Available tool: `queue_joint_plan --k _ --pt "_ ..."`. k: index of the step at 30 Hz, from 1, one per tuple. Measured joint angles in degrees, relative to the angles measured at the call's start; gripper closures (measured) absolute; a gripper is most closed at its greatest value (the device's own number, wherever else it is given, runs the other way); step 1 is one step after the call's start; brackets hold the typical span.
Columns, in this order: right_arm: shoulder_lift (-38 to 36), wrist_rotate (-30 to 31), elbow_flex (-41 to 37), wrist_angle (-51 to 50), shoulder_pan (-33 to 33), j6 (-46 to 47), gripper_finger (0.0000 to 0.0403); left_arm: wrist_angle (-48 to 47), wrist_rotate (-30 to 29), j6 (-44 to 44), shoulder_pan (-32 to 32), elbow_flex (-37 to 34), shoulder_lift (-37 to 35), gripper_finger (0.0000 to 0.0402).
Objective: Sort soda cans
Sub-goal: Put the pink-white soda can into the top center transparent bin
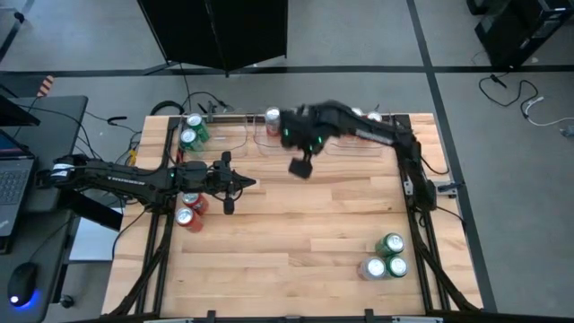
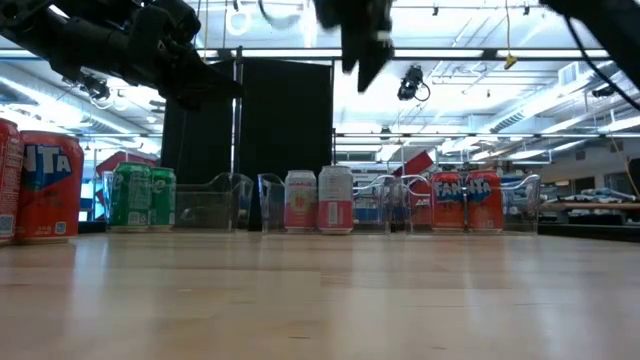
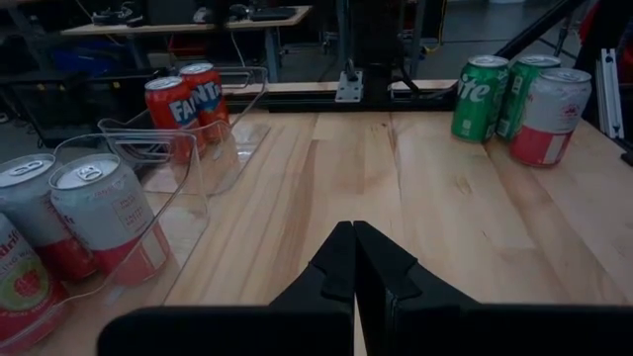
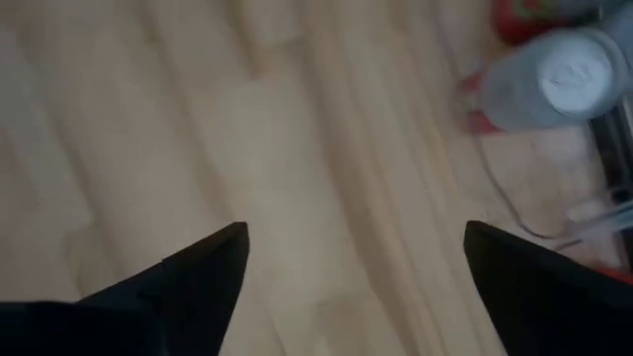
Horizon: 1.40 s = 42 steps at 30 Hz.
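Note:
Soda cans stand upright on the wooden table. Two green cans (image 1: 192, 131) stand at the far left, two red cans (image 1: 189, 210) at the left edge, a silver-white can (image 1: 272, 117) at the far middle, and red cans (image 2: 465, 200) at the far right. Two green cans and one silver-white can (image 1: 386, 257) stand near the right front. My left gripper (image 1: 244, 184) is shut and empty, left of centre; it also shows in its wrist view (image 3: 353, 259). My right gripper (image 1: 301, 167) is open and empty, raised above the far middle, with a silver-white can (image 4: 559, 79) below it.
Clear plastic trays (image 1: 240, 136) line the far edge; in the left wrist view, one tray (image 3: 183, 173) holds silver-white cans (image 3: 104, 213) and another holds red cans (image 3: 186, 97). Bare wood (image 1: 305, 242) fills the middle and front. A laptop (image 1: 13, 175) sits off the table's left.

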Motion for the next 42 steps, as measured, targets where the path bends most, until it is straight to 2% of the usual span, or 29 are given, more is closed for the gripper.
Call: queue_joint_plan --k 4,8,13,18,23,32,37,42 --pt "-2.2 4.4 0.0 0.0 9.1 2.8 0.0083 0.0 0.0 0.0 0.0 0.0 0.0 0.04" --pt "-2.6 4.8 -0.1 0.0 17.6 7.2 0.0144 -0.1 0.0 0.0 0.0 0.0 0.0 0.04" --pt "-2.6 2.9 -3.6 0.0 26.1 16.9 0.0214 -0.1 0.0 0.0 0.0 0.0 0.0 0.04" --pt "-2.7 -0.1 -10.8 0.0 32.5 28.0 0.0238 -0.1 0.0 -0.3 0.0 0.0 0.0 0.04" --pt "-2.8 -5.4 -18.3 0.0 37.4 36.3 0.0211 -0.1 0.0 -0.4 0.0 0.0 0.0 0.04" --pt "-2.9 -15.1 -27.2 0.0 43.3 42.6 0.0089 -0.1 0.0 -0.4 0.0 0.0 0.0 0.04" --pt "-2.9 -16.9 -29.2 -0.1 45.1 42.7 0.0039 0.0 0.0 -0.4 0.0 0.0 0.0 0.04" --pt "-2.9 -17.0 -31.2 0.0 46.1 41.8 0.0018 0.0 0.0 -0.4 0.0 0.0 0.0 0.04"
